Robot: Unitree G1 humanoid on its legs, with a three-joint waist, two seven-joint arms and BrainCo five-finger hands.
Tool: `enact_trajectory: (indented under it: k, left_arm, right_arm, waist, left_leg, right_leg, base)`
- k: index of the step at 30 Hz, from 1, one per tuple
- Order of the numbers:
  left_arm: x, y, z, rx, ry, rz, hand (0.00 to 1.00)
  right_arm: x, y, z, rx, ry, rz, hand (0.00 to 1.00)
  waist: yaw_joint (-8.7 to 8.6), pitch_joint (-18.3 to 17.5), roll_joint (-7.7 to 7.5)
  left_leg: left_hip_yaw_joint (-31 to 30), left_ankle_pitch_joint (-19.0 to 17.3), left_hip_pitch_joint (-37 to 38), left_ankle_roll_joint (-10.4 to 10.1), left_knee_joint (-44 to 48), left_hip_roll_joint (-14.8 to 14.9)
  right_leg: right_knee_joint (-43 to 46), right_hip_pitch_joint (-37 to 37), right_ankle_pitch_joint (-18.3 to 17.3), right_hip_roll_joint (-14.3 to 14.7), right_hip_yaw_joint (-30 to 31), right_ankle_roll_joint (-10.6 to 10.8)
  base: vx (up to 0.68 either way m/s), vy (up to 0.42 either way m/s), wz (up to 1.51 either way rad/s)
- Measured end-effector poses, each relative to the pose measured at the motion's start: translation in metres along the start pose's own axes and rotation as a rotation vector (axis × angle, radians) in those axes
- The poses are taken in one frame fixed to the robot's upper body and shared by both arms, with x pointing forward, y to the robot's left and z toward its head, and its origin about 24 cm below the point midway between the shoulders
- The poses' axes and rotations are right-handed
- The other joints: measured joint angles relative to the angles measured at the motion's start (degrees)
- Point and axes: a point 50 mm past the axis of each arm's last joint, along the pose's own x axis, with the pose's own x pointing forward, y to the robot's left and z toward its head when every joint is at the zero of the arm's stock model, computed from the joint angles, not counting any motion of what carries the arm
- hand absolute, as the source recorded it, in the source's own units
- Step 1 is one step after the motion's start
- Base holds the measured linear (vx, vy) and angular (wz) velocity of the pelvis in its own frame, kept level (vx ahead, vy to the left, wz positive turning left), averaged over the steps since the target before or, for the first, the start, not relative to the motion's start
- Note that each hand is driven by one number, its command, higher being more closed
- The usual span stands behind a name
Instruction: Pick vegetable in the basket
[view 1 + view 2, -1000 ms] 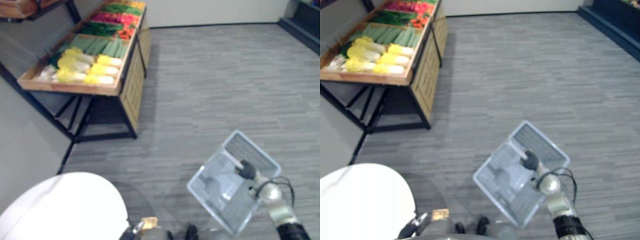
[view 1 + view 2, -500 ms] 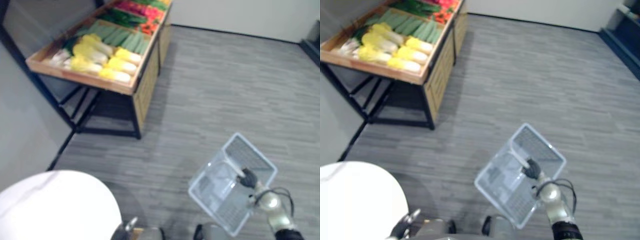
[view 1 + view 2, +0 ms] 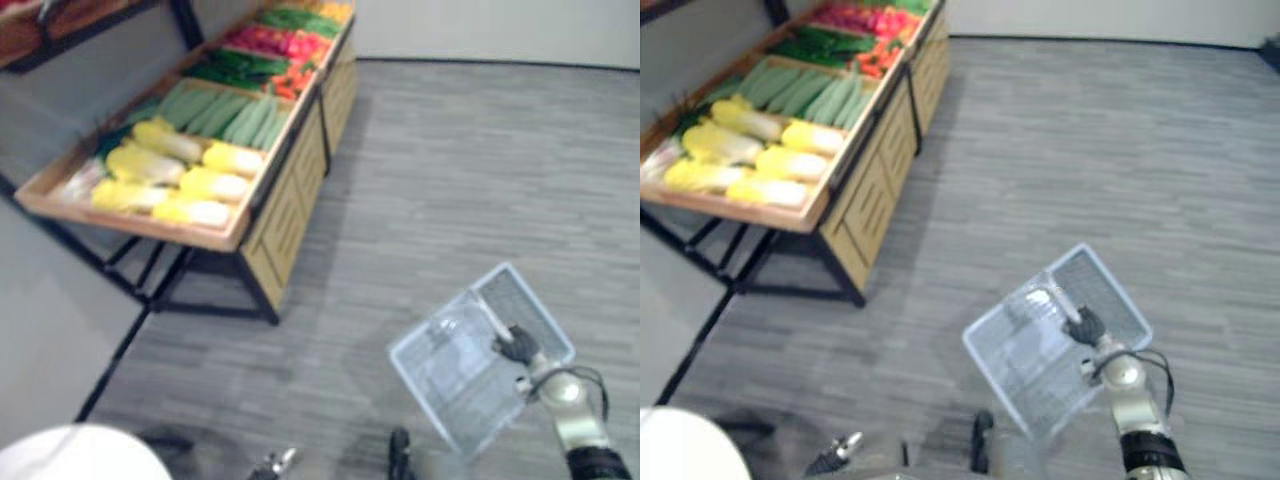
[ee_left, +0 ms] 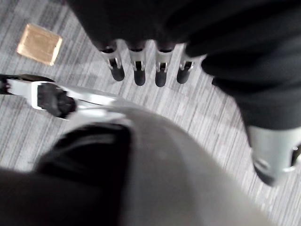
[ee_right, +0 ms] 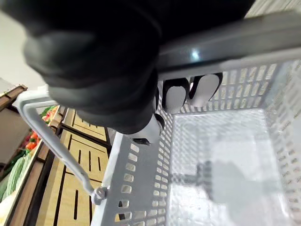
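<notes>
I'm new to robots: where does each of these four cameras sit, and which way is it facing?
Left eye view: on the head, looking down at floor, produce stand and basket; the right hand shows.
Right eye view: beside it, sharing that scene.
Left wrist view: on the left wrist, facing the floor past the open left hand.
Right wrist view: on the right wrist, facing into the basket past the right hand gripping its handle.

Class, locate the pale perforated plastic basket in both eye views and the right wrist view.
Left eye view: pale perforated plastic basket lower right, handle in the right robot hand.
Right eye view: lower right of centre.
Right wrist view: close up, just past the curled fingers.
Shared landmark: the slatted wooden vegetable stand.
</notes>
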Motion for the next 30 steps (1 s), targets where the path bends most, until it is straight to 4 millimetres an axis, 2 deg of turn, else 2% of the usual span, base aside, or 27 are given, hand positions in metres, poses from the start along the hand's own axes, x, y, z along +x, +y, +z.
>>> enact_trajectory:
  k: [1, 3, 4, 5, 7, 8, 9, 10, 11, 12, 13, 14, 15, 16, 18, 19, 20, 21, 23, 24, 25, 26, 27, 28, 29, 30]
  left_arm:
    - [-0.001, -0.001, -0.002, -0.008, -0.002, -0.003, 0.00]
    - [-0.002, 0.001, -0.001, -0.041, -0.022, 0.007, 0.00]
    - [-0.002, 0.001, -0.001, -0.048, -0.027, 0.011, 0.00]
    - [-0.002, 0.001, -0.001, -0.075, -0.035, 0.021, 0.00]
    - [-0.003, -0.001, -0.004, -0.109, -0.037, 0.032, 0.00]
    - [-0.003, -0.002, -0.007, -0.120, -0.032, 0.037, 0.00]
    - [-0.005, -0.005, -0.011, -0.138, -0.023, 0.035, 0.00]
    - [-0.005, -0.005, -0.012, -0.146, -0.023, 0.037, 0.00]
    - [-0.007, 0.006, -0.014, -0.159, -0.015, 0.067, 0.00]
    - [-0.010, 0.016, -0.018, -0.151, 0.004, 0.097, 0.00]
    - [-0.011, 0.016, -0.021, -0.159, 0.018, 0.105, 0.00]
    - [-0.008, 0.017, -0.012, -0.145, 0.003, 0.105, 0.00]
    - [-0.008, 0.024, -0.008, -0.126, -0.010, 0.114, 0.00]
    - [-0.008, 0.026, -0.005, -0.129, -0.020, 0.119, 0.00]
    - [-0.003, 0.027, 0.010, -0.143, -0.069, 0.114, 0.00]
    - [0.001, 0.024, 0.023, -0.137, -0.107, 0.092, 0.00]
    - [0.007, 0.021, 0.039, -0.127, -0.145, 0.071, 0.00]
    - [0.009, 0.019, 0.046, -0.121, -0.164, 0.060, 0.00]
    - [0.014, 0.015, 0.065, -0.109, -0.201, 0.036, 0.00]
    - [0.014, 0.016, 0.065, -0.111, -0.195, 0.036, 0.00]
    - [0.013, 0.018, 0.061, -0.117, -0.177, 0.044, 0.00]
    - [0.011, 0.022, 0.052, -0.134, -0.152, 0.060, 0.00]
    - [0.009, 0.025, 0.048, -0.157, -0.147, 0.071, 0.00]
    - [0.007, 0.026, 0.040, -0.216, -0.138, 0.090, 0.00]
    - [0.005, 0.025, 0.032, -0.280, -0.129, 0.097, 0.00]
    - [0.005, 0.023, 0.030, -0.305, -0.127, 0.097, 0.00]
  right_arm:
    - [0.000, 0.000, 0.000, -0.006, 0.001, 0.000, 1.00]
    - [0.001, 0.000, 0.002, -0.006, -0.009, -0.001, 1.00]
    - [0.001, -0.001, 0.003, -0.008, -0.019, -0.003, 1.00]
    - [0.001, -0.001, 0.003, -0.008, -0.019, -0.003, 1.00]
    - [0.001, 0.000, -0.001, -0.005, -0.002, 0.001, 1.00]
    - [0.001, 0.000, -0.005, -0.005, 0.016, 0.006, 1.00]
    - [0.000, 0.000, -0.008, -0.009, 0.027, 0.008, 1.00]
    - [0.001, -0.001, -0.008, -0.009, 0.026, 0.006, 1.00]
    - [0.001, 0.004, -0.007, -0.001, 0.025, 0.015, 1.00]
    - [0.003, 0.010, -0.004, -0.002, 0.009, 0.024, 1.00]
    - [0.004, 0.011, -0.001, -0.004, 0.000, 0.025, 1.00]
    - [0.006, 0.016, -0.001, 0.009, 0.001, 0.028, 1.00]
    - [0.008, 0.018, 0.000, 0.007, 0.002, 0.030, 1.00]
    - [0.008, 0.019, 0.001, -0.002, -0.001, 0.036, 1.00]
    - [0.007, 0.021, 0.003, -0.015, -0.028, 0.037, 1.00]
    - [0.006, 0.021, 0.003, -0.006, -0.040, 0.027, 1.00]
    - [0.004, 0.020, 0.003, 0.014, -0.050, 0.011, 1.00]
    - [0.001, 0.019, 0.002, 0.020, -0.051, 0.001, 1.00]
    - [-0.006, 0.019, -0.004, 0.077, -0.041, -0.044, 1.00]
    - [-0.007, 0.020, -0.004, 0.087, -0.042, -0.048, 1.00]
    - [-0.007, 0.023, -0.003, 0.111, -0.045, -0.056, 1.00]
    - [-0.007, 0.027, -0.002, 0.120, -0.048, -0.045, 1.00]
    - [-0.007, 0.028, -0.002, 0.121, -0.050, -0.040, 1.00]
    - [-0.007, 0.026, -0.002, 0.115, -0.046, -0.046, 1.00]
    - [-0.009, 0.022, -0.004, 0.105, -0.029, -0.052, 1.00]
    - [-0.011, 0.019, -0.006, 0.099, -0.024, -0.057, 1.00]
  waist:
    - [0.69, 0.3, -0.44]
    - [1.83, 1.0, -1.39]
    - [1.88, 1.2, -1.39]
    - [1.68, 1.8, -1.18]
    - [1.64, 1.9, -0.78]
    - [1.66, 1.8, -0.31]
    - [1.74, 1.6, 0.24]
    - [1.76, 1.5, 0.15]
    - [2.21, 0.6, -2.71]
    - [2.39, -0.1, -4.70]
    - [2.63, -0.1, -5.07]
    - [2.13, 0.0, -5.93]
    - [1.68, 0.2, -6.14]
    - [1.68, 0.2, -6.08]
    - [1.56, 0.8, -4.81]
    - [1.27, 0.6, -3.28]
    - [0.93, 0.7, -2.95]
    - [0.53, 0.8, -2.98]
    - [-0.67, 1.1, -5.33]
    - [-0.78, 1.3, -6.03]
    - [-0.93, 1.8, -7.13]
    - [-0.83, 1.8, -7.70]
    - [-0.76, 1.6, -7.85]
    - [-0.37, 1.7, -6.93]
    - [0.38, 1.5, -4.91]
    - [0.39, 1.8, -4.18]
  left_leg:
    - [0.2, -0.7, -1.6, 0.4, -3.0, -2.5]
    - [3.0, -0.6, -6.2, 0.9, -19.1, -6.3]
    - [6.1, 1.2, -6.6, 0.9, -28.2, -6.5]
    - [9.7, 4.9, -7.1, 0.8, -39.6, -6.7]
    - [11.7, 9.5, -6.9, 0.6, -50.5, -6.6]
    - [12.5, 12.0, -7.0, 0.3, -55.5, -6.1]
    - [13.5, 12.8, -7.4, 0.9, -57.1, -5.2]
    - [14.4, 14.2, -8.0, 2.0, -56.4, -4.6]
    - [17.4, 18.4, -8.7, 4.9, -52.6, -5.7]
    - [20.7, 19.2, -7.9, 5.7, -50.9, -6.9]
    - [21.0, 19.6, -7.7, 9.5, -50.5, -7.4]
    - [20.7, 17.8, -6.6, 12.6, -50.5, -8.8]
    - [20.5, 16.4, -3.8, 12.7, -50.0, -9.1]
    - [19.4, 15.7, -2.3, 12.8, -50.0, -9.1]
    - [14.1, 14.9, 2.5, 11.8, -51.0, -8.0]
    - [10.8, 13.8, 5.6, 10.1, -53.3, -6.3]
    - [7.5, 13.0, 7.4, 9.5, -55.2, -5.9]
    - [5.7, 12.2, 7.6, 9.5, -55.8, -6.0]
    - [0.3, 10.6, 8.3, 8.0, -55.8, -7.4]
    - [-0.5, 10.0, 8.4, 7.4, -55.5, -7.8]
    - [-1.9, 7.7, 8.8, 6.4, -53.2, -8.4]
    - [-3.5, 4.2, 8.8, 5.2, -49.2, -8.6]
    - [-4.2, 2.2, 8.6, 4.6, -46.7, -8.7]
    - [-5.2, -1.8, 8.0, 4.0, -41.7, -7.5]
    - [-5.7, -3.8, 8.1, 3.6, -39.4, -5.5]
    - [-4.4, -3.9, 7.4, 3.7, -36.7, -4.5]
  right_leg:
    - [-1.1, 2.4, -0.6, 0.1, 1.4, -0.5]
    - [-3.8, 6.7, -1.9, 0.1, 3.8, -0.9]
    - [-4.3, 7.8, -2.7, 0.1, 4.2, -0.7]
    - [-4.6, 9.7, -3.9, 0.1, 4.4, 0.0]
    - [-4.6, 12.2, -6.1, 0.4, 4.7, 1.1]
    - [-4.5, 14.4, -8.4, 0.9, 5.1, 2.3]
    - [-4.2, 16.1, -11.7, 1.3, 5.2, 3.6]
    - [-3.0, 16.5, -13.8, 1.1, 5.2, 3.9]
    - [-0.2, 16.2, -17.9, -2.0, 5.3, 5.4]
    - [9.1, 13.5, -20.1, -5.3, 4.2, 8.3]
    - [17.7, 9.8, -19.7, -6.7, 2.5, 9.1]
    - [32.6, 2.8, -15.9, -10.8, -0.2, 11.5]
    - [36.9, 0.4, -16.3, -13.3, -2.4, 9.7]
    - [36.2, 0.3, -16.6, -14.1, -3.2, 9.3]
    - [27.4, 1.6, -16.9, -13.0, -5.7, 9.2]
    - [18.3, 1.5, -16.6, -10.3, -6.2, 9.5]
    - [10.7, -0.1, -15.4, -8.7, -5.1, 11.1]
    - [7.3, -1.3, -13.9, -8.5, -3.9, 11.9]
    - [-3.8, -5.6, -5.1, -10.1, 1.3, 13.0]
    - [-5.2, -6.5, -3.7, -10.7, 2.5, 13.4]
    - [-6.4, -7.4, -1.4, -12.0, 4.2, 13.8]
    - [-6.0, -7.1, -0.6, -12.3, 5.0, 13.2]
    - [-5.1, -6.6, -0.9, -12.3, 5.4, 12.9]
    - [-1.5, -6.5, 2.0, -11.4, 4.9, 11.8]
    - [1.3, -6.4, 2.0, -10.5, 2.8, 11.2]
    - [1.6, -5.6, 1.9, -10.2, 1.5, 11.1]
  base:
    - [0.46, -0.053, -0.66]
    - [0.52, -0.025, -0.64]
    - [0.42, 0.016, -0.33]
    - [0.34, 0.027, -0.16]
    - [0.48, 0.065, -0.03]
    - [0.64, 0.129, 0.02]
    - [0.55, 0.139, 0.03]
    - [0.71, 0.227, -0.05]
    - [0.62, 0.199, -0.26]
    - [0.79, 0.196, -0.36]
    - [0.66, 0.140, -0.23]
    - [0.64, 0.141, 0.06]
    - [0.63, 0.164, 0.20]
    - [0.49, 0.097, 0.29]
    - [0.49, 0.012, 0.43]
    - [0.47, -0.047, 0.84]
    - [0.35, -0.055, 0.98]
    - [0.33, -0.104, 1.28]
    - [0.33, -0.190, 1.31]
    - [0.31, -0.255, 1.09]
    - [0.32, -0.304, 0.87]
    - [0.33, -0.325, 0.79]
    - [0.39, -0.369, 0.69]
    - [0.50, -0.440, 0.64]
    - [0.52, -0.409, 0.71]
    - [0.41, -0.297, 0.96]
